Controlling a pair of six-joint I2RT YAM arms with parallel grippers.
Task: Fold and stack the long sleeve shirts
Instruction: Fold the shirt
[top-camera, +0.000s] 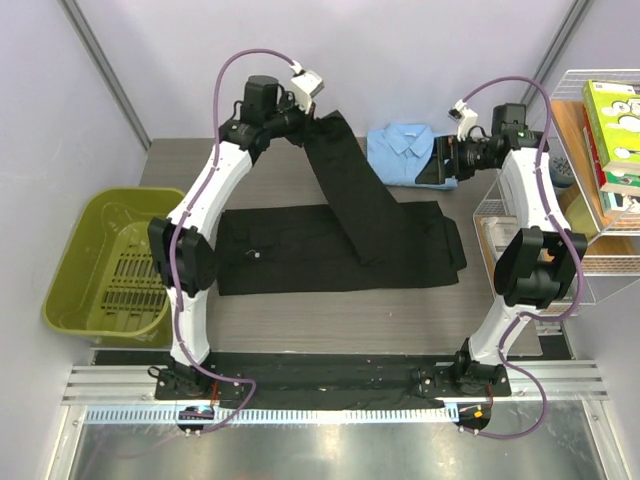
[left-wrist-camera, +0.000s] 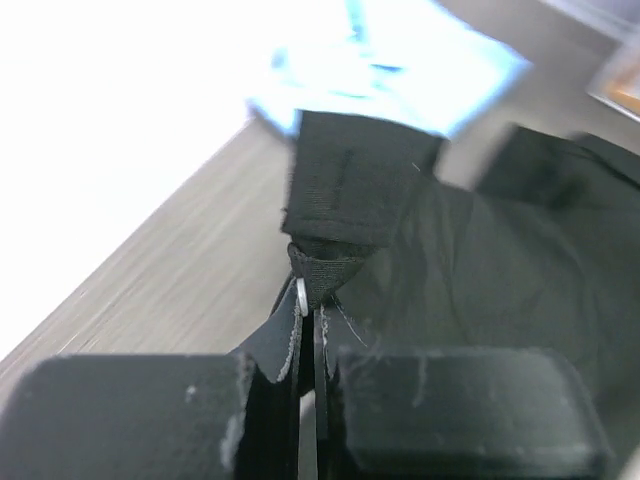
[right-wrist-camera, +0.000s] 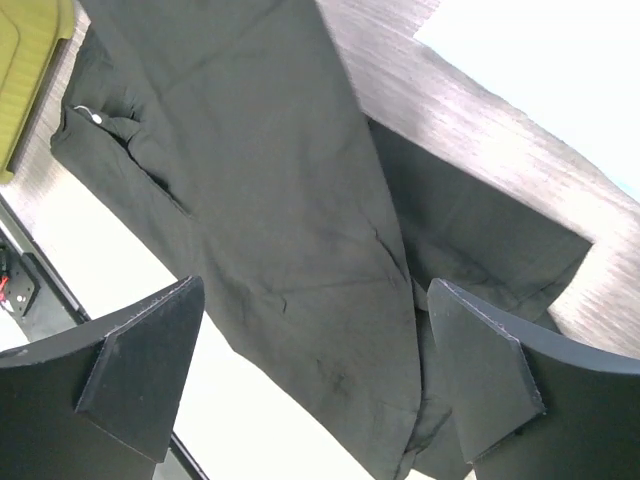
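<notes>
- Black shirt (top-camera: 335, 245) lay spread flat across the table (top-camera: 300, 330) in front of you, one sleeve (top-camera: 340, 180) lifted toward the far edge.
- Your left gripper (left-wrist-camera: 310, 300) was clamped tight on that sleeve's cuff.
- Your right gripper (right-wrist-camera: 310, 380) hung wide apart, holding nothing.
- Folded light blue shirt (top-camera: 400, 152) sat at the far edge, beside the right gripper.

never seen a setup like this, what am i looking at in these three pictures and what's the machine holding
Two robot arms are bolted at the table's near edge. The overhead view comes from a fixed camera; the other two from cameras on each wrist. A black shirt lies spread out, with a folded light blue shirt behind it and a green bin to the left. The left gripper is pinching the black shirt's sleeve cuff, lifting it. The right gripper is open, holding nothing.
</notes>
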